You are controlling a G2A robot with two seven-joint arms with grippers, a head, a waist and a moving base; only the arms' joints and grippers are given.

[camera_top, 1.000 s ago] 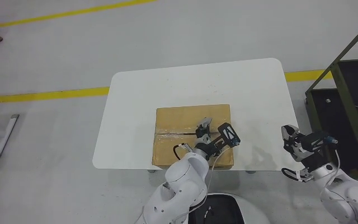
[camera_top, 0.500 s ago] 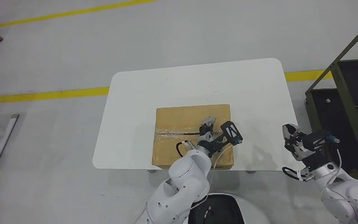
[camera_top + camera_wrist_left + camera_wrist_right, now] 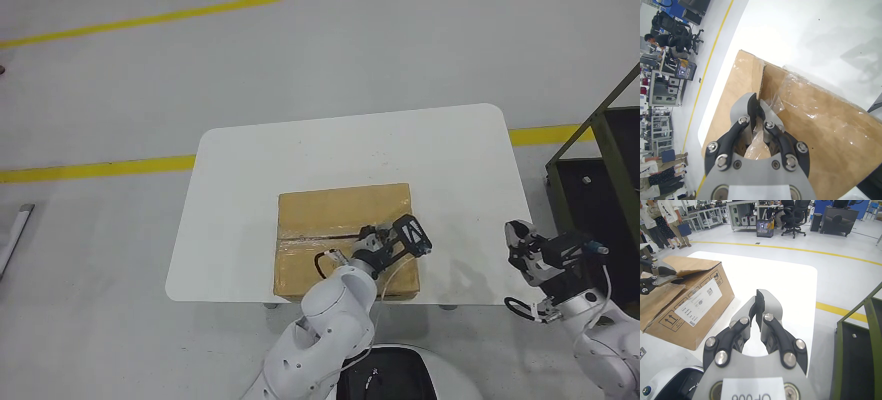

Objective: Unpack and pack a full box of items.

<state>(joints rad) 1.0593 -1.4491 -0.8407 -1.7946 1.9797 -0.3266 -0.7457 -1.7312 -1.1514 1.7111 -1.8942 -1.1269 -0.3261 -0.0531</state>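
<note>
A brown cardboard box (image 3: 340,210) sealed with clear tape sits on the white table (image 3: 300,160), near its front edge. My left gripper (image 3: 372,240) is on top of the box at the middle seam, close to the right end. In the left wrist view that gripper (image 3: 757,106) is shut on the edge of a box flap (image 3: 738,85), with crumpled tape around the fingers. The right wrist view shows the flap (image 3: 691,265) raised slightly at the left gripper (image 3: 675,275). My right gripper (image 3: 756,306) is shut on nothing, beside the table's right front corner (image 3: 517,240).
A dark green metal rack (image 3: 600,170) stands just right of the table, close to the right arm. The table's back half and left side are bare. Yellow floor lines run behind the table.
My left gripper has shifted a little along the box top toward the seam's right end and sunk onto the flap edge. The right arm has barely moved.
</note>
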